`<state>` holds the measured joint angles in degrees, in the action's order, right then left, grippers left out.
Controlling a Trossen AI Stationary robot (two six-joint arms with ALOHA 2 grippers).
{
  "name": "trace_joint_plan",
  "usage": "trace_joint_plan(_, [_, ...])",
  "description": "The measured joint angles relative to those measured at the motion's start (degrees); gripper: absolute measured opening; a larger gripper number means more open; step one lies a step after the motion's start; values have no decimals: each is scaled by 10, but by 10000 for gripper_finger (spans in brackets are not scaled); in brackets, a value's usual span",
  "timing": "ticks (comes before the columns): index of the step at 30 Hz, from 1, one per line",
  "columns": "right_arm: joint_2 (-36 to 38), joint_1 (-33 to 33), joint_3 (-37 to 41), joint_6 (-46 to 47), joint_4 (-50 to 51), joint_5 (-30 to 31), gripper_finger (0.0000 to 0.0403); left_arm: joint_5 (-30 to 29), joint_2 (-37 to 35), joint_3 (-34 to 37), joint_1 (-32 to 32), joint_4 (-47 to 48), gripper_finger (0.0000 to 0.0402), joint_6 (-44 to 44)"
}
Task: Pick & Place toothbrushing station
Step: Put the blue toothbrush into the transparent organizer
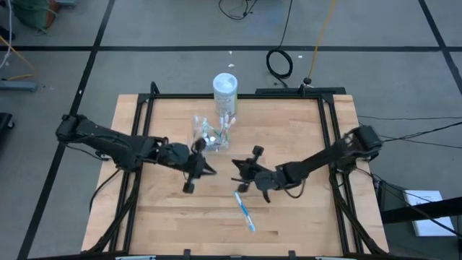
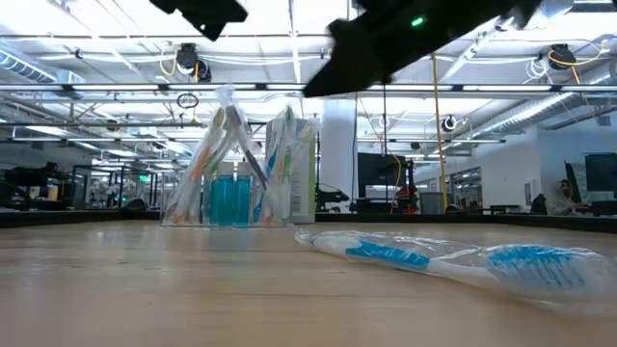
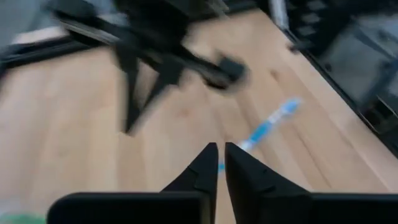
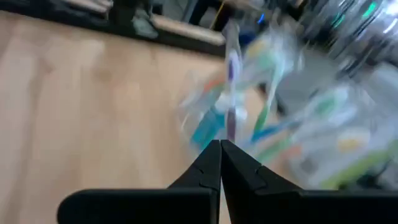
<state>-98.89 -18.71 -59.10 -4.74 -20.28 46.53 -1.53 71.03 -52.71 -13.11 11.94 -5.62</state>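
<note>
Near the middle of the high view, on the pale wooden bench (image 1: 144, 217), a small clear plastic cup (image 1: 209, 135) crammed with slim toothbrushes stands just below a white cylindrical canister with a green label (image 1: 225, 92). Lower right of centre, a blue-and-white toothbrush in clear wrapping (image 1: 245, 211) lies flat on the boards. Left pincer (image 1: 203, 165) hovers just beside the cup, fingers narrowed to a slit, holding nothing. Right pincer (image 1: 239, 173) hangs above the wrapped brush, fully closed and empty.

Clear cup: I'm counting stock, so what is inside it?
The clear cup holds leaning toothbrushes and small bottles of blue-green liquid. Overlap hides the exact count.
</note>
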Motion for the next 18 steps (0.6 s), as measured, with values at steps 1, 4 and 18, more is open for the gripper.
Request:
trace_joint_plan(1, [18,-1,0,37,46,-8,0,10,13,0,-6,-6,39,-12])
trace_joint_plan(4, [67,-2,3,116,147,-15,0,27,64,0,-22,-65,60,-45])
trace_joint_plan(18, [134,-8,104,174,137,-16,0,97,353,-192,-76,-90,177,-61])
